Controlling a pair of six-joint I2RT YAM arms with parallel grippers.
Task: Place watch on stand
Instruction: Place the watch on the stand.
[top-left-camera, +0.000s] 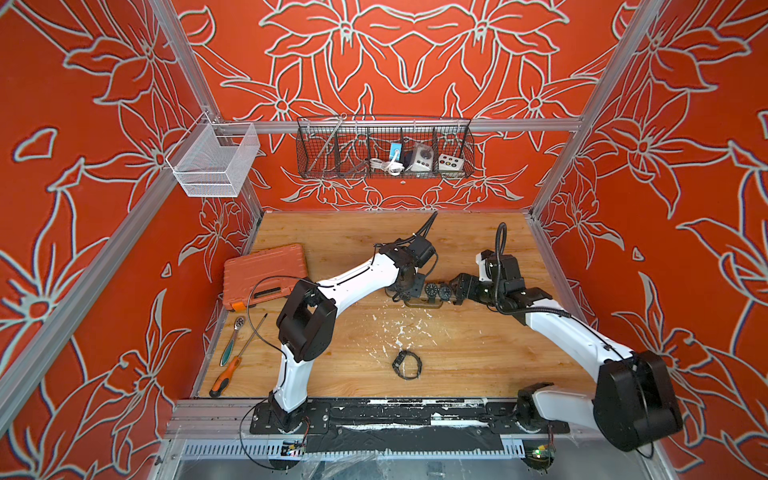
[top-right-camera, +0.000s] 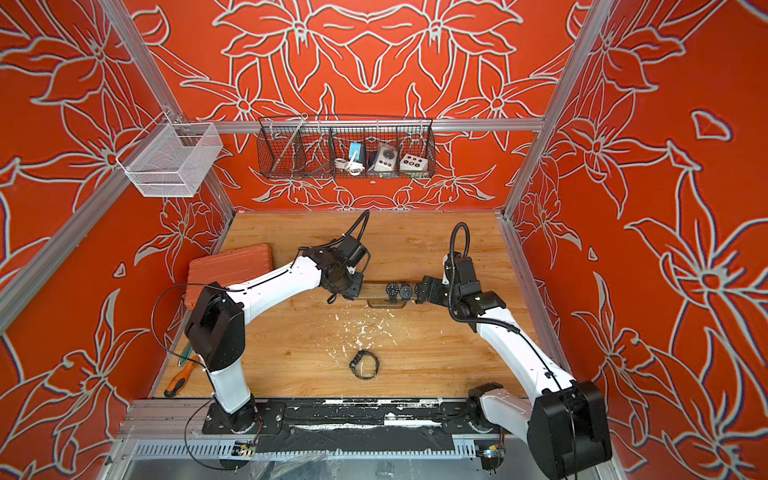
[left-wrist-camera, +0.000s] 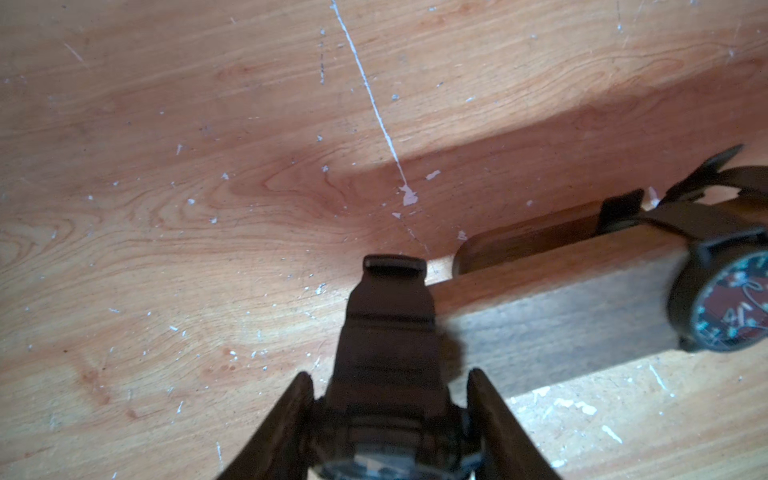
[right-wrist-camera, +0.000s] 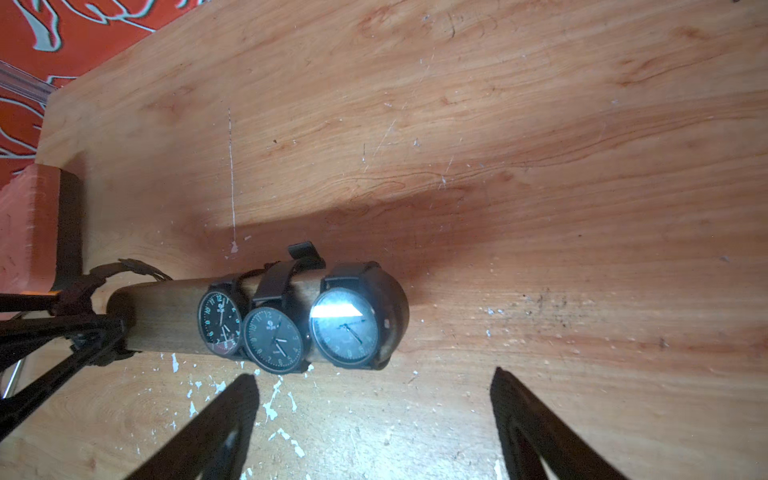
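My left hand (left-wrist-camera: 390, 374) is clamped on the held watch (left-wrist-camera: 386, 328) by its case, with the strap sticking out ahead of the fingers. My right hand (right-wrist-camera: 374, 374) is spread wide with nothing between the fingers.

Count:
- Watches: five. One is in my left hand. Three mounted watches (right-wrist-camera: 272, 338) sit side by side on the bar, just ahead of my right hand. One loose watch (top-left-camera: 407, 365) lies flat, well behind both hands toward my bases.
- Stand (right-wrist-camera: 166, 316): one wooden bar on a dark base (left-wrist-camera: 519, 245), running between my two hands. Its bare end is just beside the strap in my left hand, and its loaded end is nearest my right hand.
- Orange case (top-left-camera: 264, 270): one, closed, off to the outer side of my left hand.
- Ratchet (top-left-camera: 232, 340) and screwdriver (top-left-camera: 232, 365): one each, behind that case.
- Baskets: two. A black wire basket (top-left-camera: 384, 147) hangs on the far rail with small boxes and a cable in it. A white mesh basket (top-left-camera: 212, 160) hangs at the corner.

The worktop (top-left-camera: 478, 353) is light wood grain, scratched, with white paint flecks between my hands and the loose watch. The walls (top-left-camera: 415, 62) are red with a pale floral outline, inside an aluminium frame.
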